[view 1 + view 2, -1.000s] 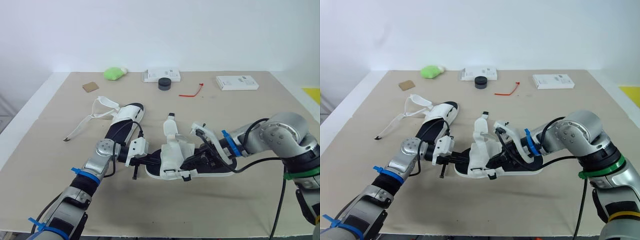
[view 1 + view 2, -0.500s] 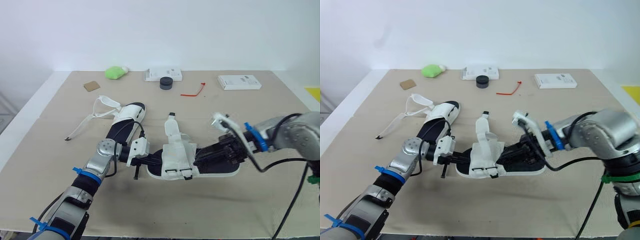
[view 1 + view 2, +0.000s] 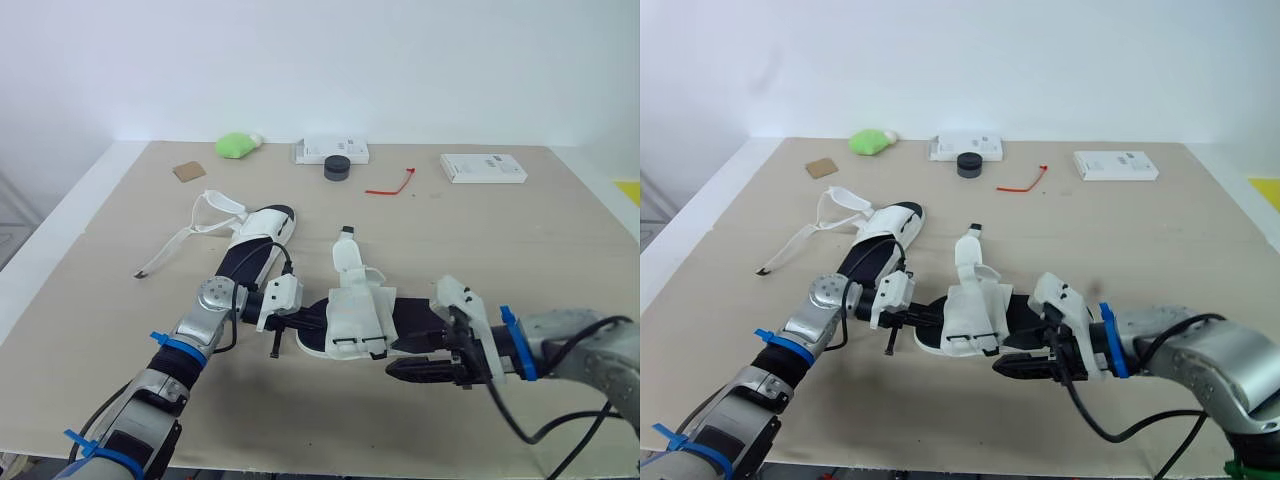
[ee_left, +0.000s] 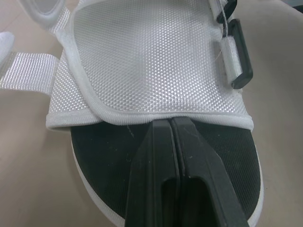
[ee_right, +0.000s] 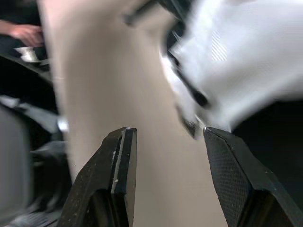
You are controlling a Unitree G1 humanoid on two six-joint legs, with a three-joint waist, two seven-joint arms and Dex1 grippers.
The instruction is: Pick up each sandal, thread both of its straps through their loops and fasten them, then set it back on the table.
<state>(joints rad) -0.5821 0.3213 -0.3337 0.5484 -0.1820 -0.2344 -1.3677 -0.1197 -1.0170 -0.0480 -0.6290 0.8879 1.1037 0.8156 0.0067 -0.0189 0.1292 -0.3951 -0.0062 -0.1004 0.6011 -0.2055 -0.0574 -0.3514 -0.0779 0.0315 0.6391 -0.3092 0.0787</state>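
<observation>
Beige table (image 3: pixel 480 230) bears a black-soled sandal (image 3: pixel 356 312) with white mesh upper.

Robot lab or test bench, not a home. Bare white wall (image 3: pixel 320 60) across the top, plain beige-covered table (image 3: pixel 560 260), stray props along the far edge: green lump (image 3: pixel 234 146), white boxes (image 3: pixel 331 150), black puck (image 3: pixel 336 169), red tie (image 3: pixel 390 184), cardboard square (image 3: pixel 186 171). Yellow floor patch (image 3: pixel 630 190) at right edge.

The near sandal (image 3: pixel 355 315) is showing a white upper in fine dotted mesh over a black footbed — the far sandal (image 3: pixel 252 243) is wearing the same 2 colours. The beige table (image 3: pixel 560 230) is carrying a green lump (image 3: pixel 235 146), a black puck (image 3: pixel 336 169), a red tie (image 3: pixel 390 186) and a brown card (image 3: pixel 186 171).
</observation>
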